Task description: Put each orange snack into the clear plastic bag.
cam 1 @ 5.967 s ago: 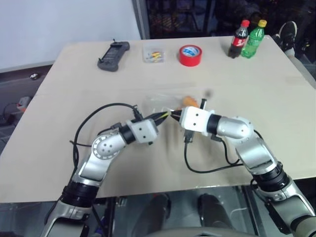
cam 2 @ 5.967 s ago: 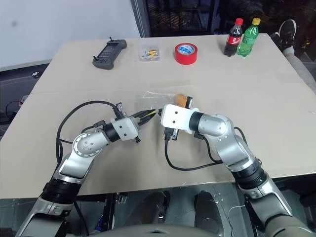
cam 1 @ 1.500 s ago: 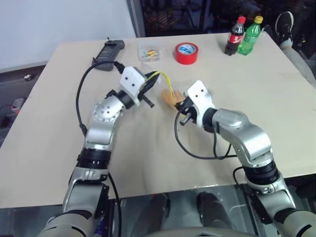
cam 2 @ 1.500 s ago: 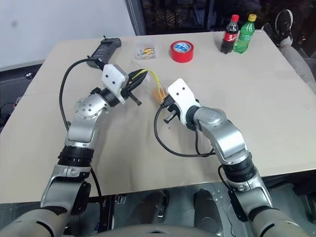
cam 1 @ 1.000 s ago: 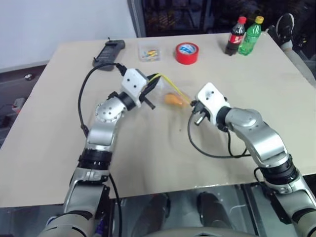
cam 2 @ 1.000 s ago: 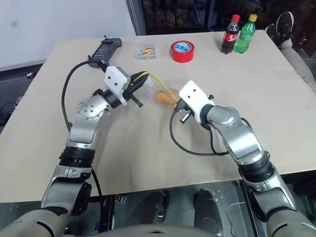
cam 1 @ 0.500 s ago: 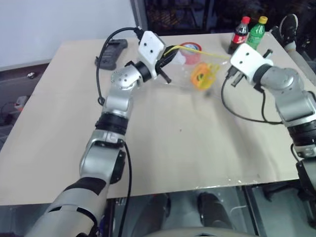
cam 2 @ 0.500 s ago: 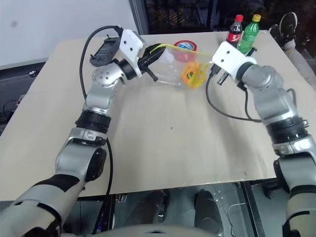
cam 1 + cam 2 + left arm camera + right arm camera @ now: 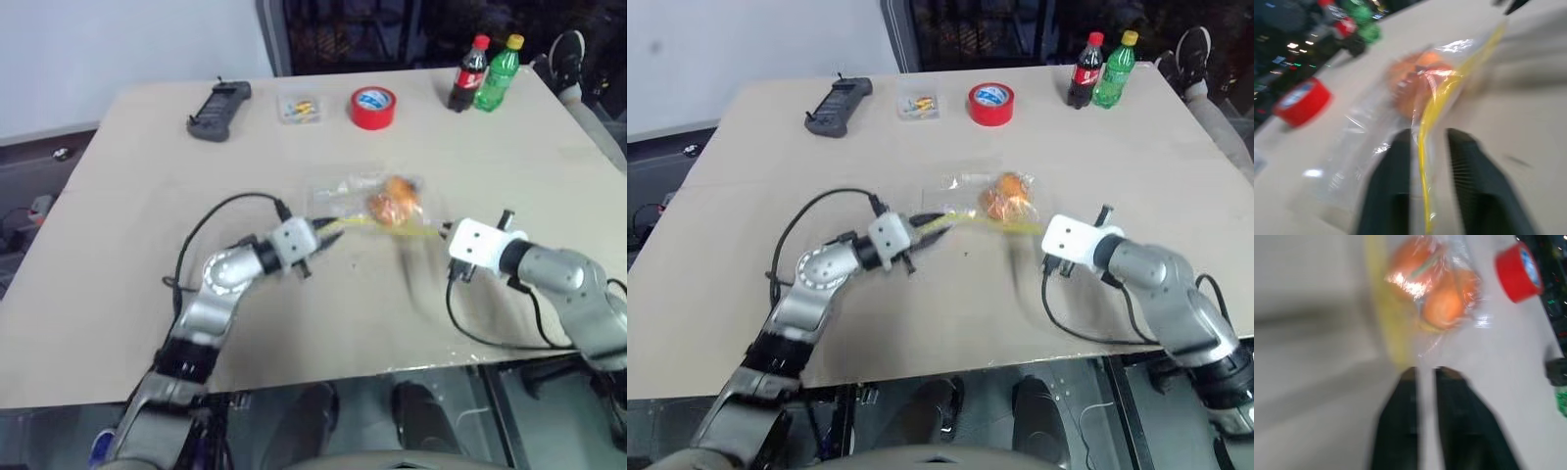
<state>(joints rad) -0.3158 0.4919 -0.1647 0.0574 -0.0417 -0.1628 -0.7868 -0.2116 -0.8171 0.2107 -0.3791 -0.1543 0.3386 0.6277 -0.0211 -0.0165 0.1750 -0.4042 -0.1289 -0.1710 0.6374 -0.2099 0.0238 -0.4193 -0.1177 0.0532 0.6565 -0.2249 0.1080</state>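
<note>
On the table [image 9: 118,225], the left end effector [image 9: 1422,147] lies low, pointing inward, fingers parted astride the yellow strip of the clear plastic bag [image 9: 367,201]. Both orange snacks [image 9: 394,199] sit inside it. The right end effector [image 9: 1424,374], fingers slightly parted, points at the bag without holding it.

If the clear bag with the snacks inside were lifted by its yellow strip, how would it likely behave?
The clear plastic bag looks thin and crinkled, so it would probably sag. The orange snacks sit bunched at one end, so that end would likely hang lowest and swing.
</note>
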